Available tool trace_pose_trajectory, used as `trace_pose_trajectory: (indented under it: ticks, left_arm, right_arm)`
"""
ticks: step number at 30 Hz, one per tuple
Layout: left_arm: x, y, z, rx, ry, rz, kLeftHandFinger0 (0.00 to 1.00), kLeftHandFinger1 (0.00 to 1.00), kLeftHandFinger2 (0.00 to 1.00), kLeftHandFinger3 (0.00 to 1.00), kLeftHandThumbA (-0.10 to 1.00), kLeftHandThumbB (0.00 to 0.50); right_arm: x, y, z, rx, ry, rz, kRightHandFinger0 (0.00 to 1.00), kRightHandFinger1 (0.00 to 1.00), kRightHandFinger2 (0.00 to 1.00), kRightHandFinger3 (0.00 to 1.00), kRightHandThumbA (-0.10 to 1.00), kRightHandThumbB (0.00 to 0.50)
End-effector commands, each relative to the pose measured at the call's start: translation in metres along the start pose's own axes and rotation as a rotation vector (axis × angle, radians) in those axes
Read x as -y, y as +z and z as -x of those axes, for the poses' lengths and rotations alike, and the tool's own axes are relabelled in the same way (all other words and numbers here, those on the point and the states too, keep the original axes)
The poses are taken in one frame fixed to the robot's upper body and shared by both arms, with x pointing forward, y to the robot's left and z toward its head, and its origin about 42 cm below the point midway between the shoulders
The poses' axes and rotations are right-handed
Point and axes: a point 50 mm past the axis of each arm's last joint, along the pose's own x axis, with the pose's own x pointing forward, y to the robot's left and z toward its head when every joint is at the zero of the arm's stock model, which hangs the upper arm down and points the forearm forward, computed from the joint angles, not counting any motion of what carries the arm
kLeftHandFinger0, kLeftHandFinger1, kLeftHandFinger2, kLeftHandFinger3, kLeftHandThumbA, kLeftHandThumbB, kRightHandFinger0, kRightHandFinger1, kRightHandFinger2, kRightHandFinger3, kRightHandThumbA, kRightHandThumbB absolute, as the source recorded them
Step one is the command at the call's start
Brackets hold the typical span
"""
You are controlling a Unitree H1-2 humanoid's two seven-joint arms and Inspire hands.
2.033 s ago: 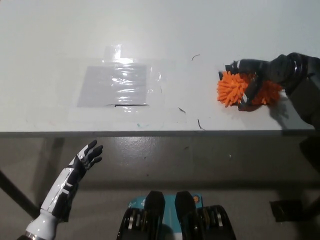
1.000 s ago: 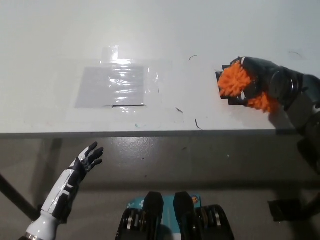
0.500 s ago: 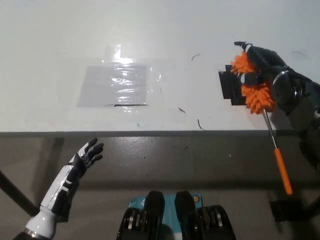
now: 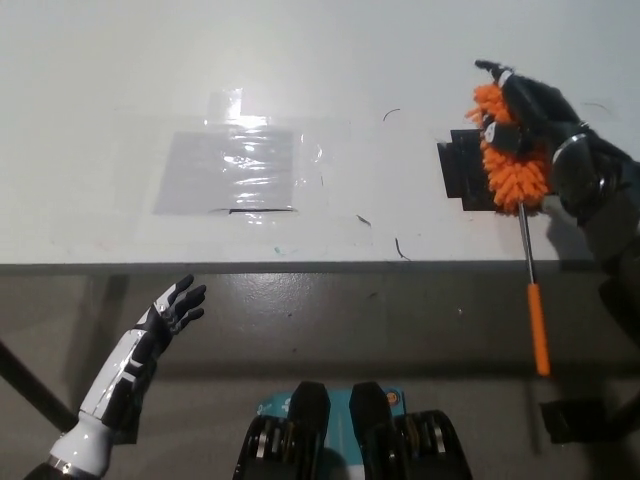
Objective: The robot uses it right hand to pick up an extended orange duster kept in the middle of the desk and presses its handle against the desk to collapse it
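My black right hand is shut on the fluffy head of the orange duster above the desk's right part. The duster hangs nearly upright, head up. Its thin metal rod runs down past the desk's front edge to the orange handle, which hangs in front of the desk over the floor. My white left hand rests low at the lower left, below the desk edge, fingers apart and holding nothing.
The white desk fills the upper picture. A clear taped plastic sheet lies left of centre. A black square patch sits on the desk just left of the duster head. Grey floor lies below the desk edge.
My right hand has lifted the duster off the desk and turned it upright. The rod and handle have swung down into view, now hanging steeper and closer in than half a second ago.
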Motion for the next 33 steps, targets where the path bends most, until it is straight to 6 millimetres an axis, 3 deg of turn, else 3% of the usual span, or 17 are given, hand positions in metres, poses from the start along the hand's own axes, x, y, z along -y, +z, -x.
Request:
trace_pose_trajectory:
  ticks: [1, 2, 3, 5, 7, 9, 12, 14, 17, 18, 19, 21, 26, 27, 29, 30, 33]
  left_arm:
    - [-0.013, 0.012, -0.007, 0.051, -0.010, -0.020, 1.00, 1.00, 1.00, 1.00, 1.00, 0.294]
    - [-0.013, 0.012, -0.008, 0.045, -0.007, -0.018, 1.00, 1.00, 1.00, 1.00, 1.00, 0.301]
    - [-0.013, 0.012, -0.007, 0.045, -0.007, -0.018, 1.00, 1.00, 1.00, 1.00, 1.00, 0.301]
    - [-0.011, 0.011, -0.005, 0.039, -0.009, -0.018, 1.00, 1.00, 1.00, 1.00, 1.00, 0.304]
    - [-0.011, 0.011, -0.005, 0.038, -0.009, -0.018, 1.00, 1.00, 1.00, 1.00, 1.00, 0.305]
    - [-0.010, 0.009, -0.001, 0.025, -0.014, -0.019, 1.00, 1.00, 1.00, 1.00, 1.00, 0.294]
    - [-0.009, 0.009, -0.001, 0.024, -0.014, -0.017, 1.00, 1.00, 1.00, 1.00, 1.00, 0.294]
    - [-0.010, 0.009, -0.001, 0.028, -0.008, -0.014, 1.00, 1.00, 1.00, 1.00, 1.00, 0.277]
    - [-0.010, 0.010, -0.001, 0.029, -0.007, -0.014, 1.00, 1.00, 1.00, 1.00, 1.00, 0.277]
    - [-0.010, 0.010, -0.001, 0.019, -0.003, -0.010, 1.00, 1.00, 1.00, 1.00, 1.00, 0.293]
    - [-0.011, 0.011, -0.001, 0.016, -0.002, -0.010, 1.00, 1.00, 1.00, 1.00, 1.00, 0.291]
    - [-0.010, 0.011, 0.000, 0.016, -0.001, -0.013, 1.00, 1.00, 1.00, 1.00, 1.00, 0.288]
    - [-0.007, 0.009, 0.003, 0.009, -0.009, -0.021, 1.00, 1.00, 1.00, 1.00, 1.00, 0.279]
    - [-0.008, 0.009, 0.004, 0.009, -0.009, -0.020, 1.00, 1.00, 1.00, 1.00, 1.00, 0.277]
    - [-0.007, 0.009, 0.004, 0.008, -0.008, -0.018, 1.00, 1.00, 1.00, 1.00, 1.00, 0.277]
    - [-0.007, 0.010, 0.004, 0.010, -0.008, -0.016, 1.00, 1.00, 1.00, 1.00, 1.00, 0.283]
    - [-0.007, 0.010, 0.004, 0.011, -0.007, -0.012, 1.00, 1.00, 1.00, 1.00, 1.00, 0.283]
  right_arm:
    - [0.121, 0.045, -0.017, 0.191, -0.267, -0.056, 0.07, 0.58, 0.95, 1.00, -0.10, 0.111]
    - [0.143, 0.054, -0.014, 0.273, -0.325, -0.092, 0.01, 0.52, 0.86, 0.99, -0.10, 0.130]
    - [0.143, 0.054, -0.014, 0.273, -0.325, -0.093, 0.00, 0.52, 0.86, 0.99, -0.10, 0.130]
    - [0.199, 0.085, 0.000, 0.296, -0.426, -0.115, 0.01, 0.53, 0.86, 1.00, -0.10, 0.120]
    - [0.199, 0.085, 0.001, 0.294, -0.425, -0.116, 0.01, 0.52, 0.86, 1.00, -0.10, 0.121]
    - [0.251, 0.114, 0.029, 0.403, -0.525, -0.140, 0.02, 0.50, 0.84, 0.98, -0.10, 0.118]
    - [0.255, 0.117, 0.034, 0.411, -0.536, -0.138, 0.02, 0.49, 0.84, 0.98, -0.10, 0.119]
    - [0.312, 0.151, 0.069, 0.501, -0.639, -0.191, 0.00, 0.49, 0.84, 0.93, -0.10, 0.111]
    - [0.311, 0.152, 0.070, 0.497, -0.637, -0.194, 0.00, 0.49, 0.84, 0.93, -0.10, 0.109]
    - [0.344, 0.173, 0.091, 0.538, -0.687, -0.191, 0.01, 0.51, 0.84, 0.91, -0.10, 0.124]
    - [0.361, 0.184, 0.103, 0.569, -0.709, -0.196, 0.03, 0.52, 0.84, 0.90, -0.10, 0.121]
    - [0.370, 0.192, 0.109, 0.611, -0.719, -0.213, 0.04, 0.51, 0.83, 0.90, -0.10, 0.123]
    - [0.366, 0.204, 0.105, 0.636, -0.789, -0.225, 0.00, 0.47, 0.78, 0.84, -0.10, 0.128]
    - [0.350, 0.202, 0.098, 0.636, -0.817, -0.243, 0.00, 0.48, 0.80, 0.86, -0.10, 0.121]
    - [0.339, 0.200, 0.092, 0.650, -0.830, -0.271, 0.00, 0.47, 0.80, 0.86, -0.10, 0.129]
    - [0.316, 0.196, 0.080, 0.654, -0.858, -0.270, 0.00, 0.45, 0.78, 0.83, -0.10, 0.112]
    - [0.278, 0.186, 0.058, 0.643, -0.871, -0.303, 0.00, 0.39, 0.76, 0.83, -0.10, 0.104]
